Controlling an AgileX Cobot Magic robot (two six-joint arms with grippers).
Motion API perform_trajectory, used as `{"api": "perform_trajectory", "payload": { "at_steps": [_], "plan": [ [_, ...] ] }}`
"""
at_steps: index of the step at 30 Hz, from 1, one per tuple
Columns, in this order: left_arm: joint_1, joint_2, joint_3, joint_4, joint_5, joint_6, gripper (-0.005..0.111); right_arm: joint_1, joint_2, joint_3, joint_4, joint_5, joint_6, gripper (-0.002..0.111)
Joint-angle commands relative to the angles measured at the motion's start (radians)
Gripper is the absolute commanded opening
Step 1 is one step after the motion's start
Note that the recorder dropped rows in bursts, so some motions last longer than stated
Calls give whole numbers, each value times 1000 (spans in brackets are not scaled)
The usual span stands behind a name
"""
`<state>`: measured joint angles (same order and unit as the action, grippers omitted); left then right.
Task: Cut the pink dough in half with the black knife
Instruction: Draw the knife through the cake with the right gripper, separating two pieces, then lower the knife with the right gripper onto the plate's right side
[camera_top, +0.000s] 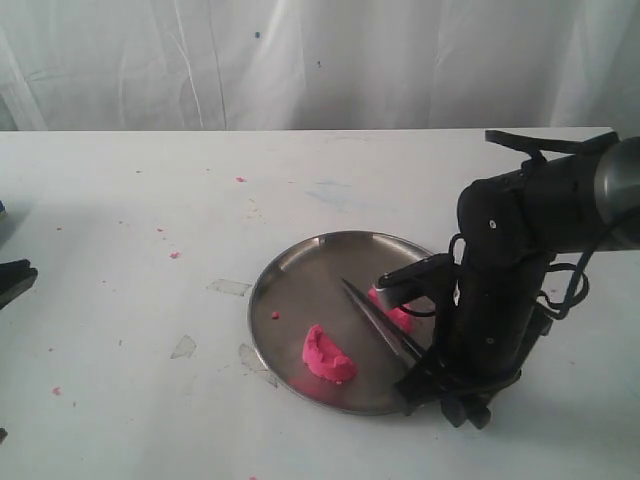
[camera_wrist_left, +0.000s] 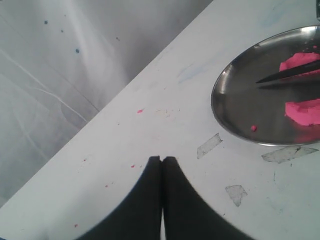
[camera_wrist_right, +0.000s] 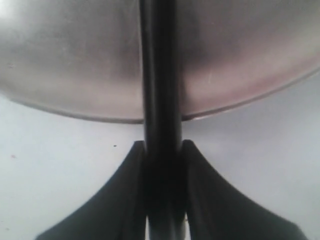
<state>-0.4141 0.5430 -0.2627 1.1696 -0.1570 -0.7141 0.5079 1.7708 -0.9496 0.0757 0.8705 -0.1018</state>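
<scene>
Plate (camera_top: 300, 262): steel, round, on white table (camera_top: 120, 250).
Pink dough (camera_top: 327, 355): two pieces on plate, apart.
Black knife (camera_top: 375, 320): blade reaches over plate between pieces, tip toward centre.
Right gripper (camera_wrist_right: 161, 146): jaws clenched on knife handle at plate rim.
Left gripper (camera_wrist_left: 162, 160): jaws pressed together, empty, over table, apart from plate.

Dully reflective brushed metal plate (camera_top: 300, 280), soft matt pink dough (camera_top: 327, 356), matt black knife (camera_top: 375, 318), smooth white tabletop (camera_top: 150, 220)
</scene>
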Motion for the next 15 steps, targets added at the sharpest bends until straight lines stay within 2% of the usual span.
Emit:
{"api": "perform_trajectory", "payload": {
  "at_steps": [1, 7, 15],
  "plan": [
    [-7, -8, 5, 9, 81, 0, 0, 1, -55, -7, 30, -5, -33, 0],
    [-7, -8, 5, 11, 258, 5, 0, 1, -180, -7, -59, -64, -25, 0],
    [-7, -8, 5, 13, 254, 14, 0, -60, -228, -7, -276, -203, 132, 0]
  ]
}}
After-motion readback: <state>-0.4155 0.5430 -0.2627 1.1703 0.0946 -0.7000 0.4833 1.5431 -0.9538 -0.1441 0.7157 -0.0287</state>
